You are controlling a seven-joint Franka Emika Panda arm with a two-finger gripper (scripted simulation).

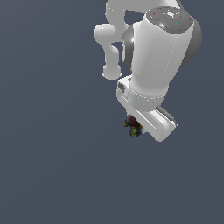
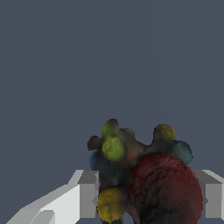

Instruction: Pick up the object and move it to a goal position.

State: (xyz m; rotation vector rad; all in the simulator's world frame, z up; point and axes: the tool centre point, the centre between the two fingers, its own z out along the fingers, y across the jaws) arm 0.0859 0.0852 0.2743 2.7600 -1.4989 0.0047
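The object [image 2: 144,175] is a small lumpy dark thing with a dark red rounded part and yellow, green and blue knobs. In the wrist view it fills the gap between the two white fingers [image 2: 87,194], and both pads touch its sides. My gripper [image 2: 151,194] is shut on it. In the exterior view the object [image 1: 133,126] shows as a tiny dark lump poking out under the white hand, where the gripper [image 1: 135,127] points down. The hand hides all but the tips of the fingers there. Whether the object rests on the ground or hangs above it cannot be told.
A plain dark grey-blue ground [image 1: 52,166] surrounds the arm on all sides. The arm's white links [image 1: 153,57] fill the upper part of the exterior view's right.
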